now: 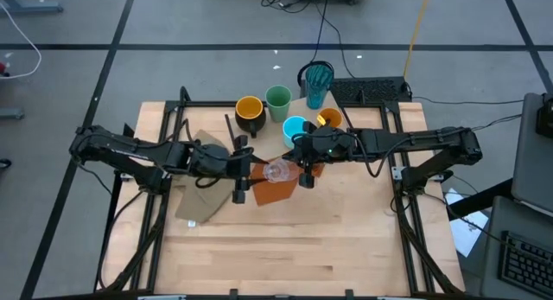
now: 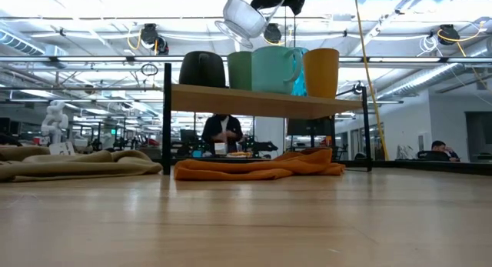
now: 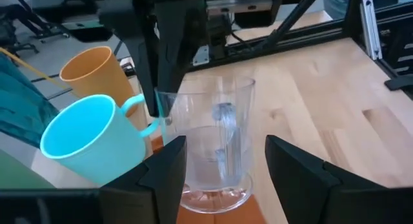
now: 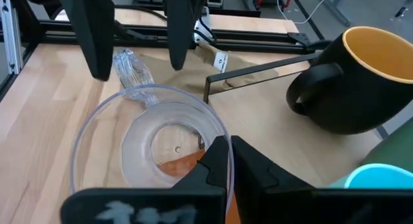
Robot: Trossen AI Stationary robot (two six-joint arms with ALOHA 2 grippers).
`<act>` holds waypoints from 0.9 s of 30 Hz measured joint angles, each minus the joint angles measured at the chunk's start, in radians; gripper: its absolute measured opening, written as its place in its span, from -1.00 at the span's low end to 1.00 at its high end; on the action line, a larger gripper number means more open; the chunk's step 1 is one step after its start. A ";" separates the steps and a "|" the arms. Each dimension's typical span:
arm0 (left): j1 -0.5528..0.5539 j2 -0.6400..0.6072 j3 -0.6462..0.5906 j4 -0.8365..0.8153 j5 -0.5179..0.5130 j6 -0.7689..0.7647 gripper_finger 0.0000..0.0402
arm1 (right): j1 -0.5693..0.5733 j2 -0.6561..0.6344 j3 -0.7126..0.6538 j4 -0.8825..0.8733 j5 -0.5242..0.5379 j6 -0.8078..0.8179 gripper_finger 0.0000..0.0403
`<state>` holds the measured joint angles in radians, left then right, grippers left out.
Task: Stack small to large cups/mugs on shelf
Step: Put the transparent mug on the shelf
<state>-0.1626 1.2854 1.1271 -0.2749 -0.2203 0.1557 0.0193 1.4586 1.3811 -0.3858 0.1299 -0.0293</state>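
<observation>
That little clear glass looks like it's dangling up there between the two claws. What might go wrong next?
1. The right claw pinches only the rim of the clear glass, which hangs tilted in the low view, so it might slip and fall.
2. The left claw stands open around the glass; if it closes off-centre, it may knock the glass loose.
3. The blue mug and orange cup stand close by on the shelf; a swing might bump them.

Robotics lab or open workshop hall, grey tiled floor [image 1: 207, 15] with cables [image 1: 333, 32] trailing across it, exposed ceiling pipes [image 2: 92, 59] and bright strip lighting; a person [image 2: 222, 133] at distant workbenches, white humanoid robot [image 2: 55, 119] standing far off
</observation>
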 joint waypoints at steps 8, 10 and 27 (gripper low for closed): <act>0.018 0.006 0.000 -0.001 0.003 -0.001 0.04 | 0.000 0.000 0.000 0.003 0.000 -0.002 -1.00; 0.024 0.008 0.000 -0.002 0.009 -0.001 0.04 | 0.000 0.000 0.000 0.003 0.000 -0.002 -1.00; 0.032 0.006 0.000 0.024 0.020 -0.007 0.04 | 0.000 0.000 0.000 0.001 -0.003 -0.001 -1.00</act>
<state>-0.1303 1.2919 1.1271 -0.2506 -0.2006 0.1486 0.0193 1.4586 1.3811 -0.3851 0.1265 -0.0307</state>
